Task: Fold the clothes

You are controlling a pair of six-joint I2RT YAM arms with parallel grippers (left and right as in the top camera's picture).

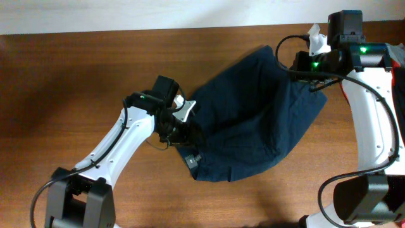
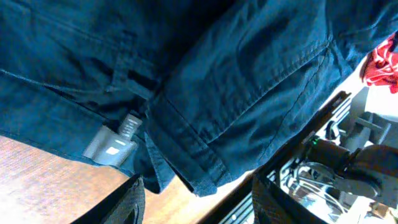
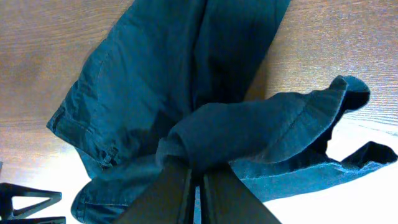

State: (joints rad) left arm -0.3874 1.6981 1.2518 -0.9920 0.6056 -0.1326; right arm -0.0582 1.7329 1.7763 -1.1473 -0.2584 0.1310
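A pair of dark navy shorts (image 1: 253, 123) lies crumpled across the middle of the wooden table (image 1: 76, 88). My right gripper (image 1: 308, 71) is shut on a bunched fold of the shorts (image 3: 249, 124) at their upper right edge and holds it lifted; the fingers pinch the cloth in the right wrist view (image 3: 196, 177). My left gripper (image 1: 183, 133) is open at the shorts' lower left corner, its fingers (image 2: 196, 199) spread on either side of a hem corner (image 2: 199, 174), not closed on it. A grey tag (image 2: 111, 148) sits on the fabric.
A red cloth (image 2: 380, 62) shows at the right edge of the left wrist view, and red (image 1: 345, 95) shows behind the right arm in the overhead view. The right arm's base (image 1: 357, 199) stands at the lower right, the left arm's base (image 1: 79, 199) at the lower left.
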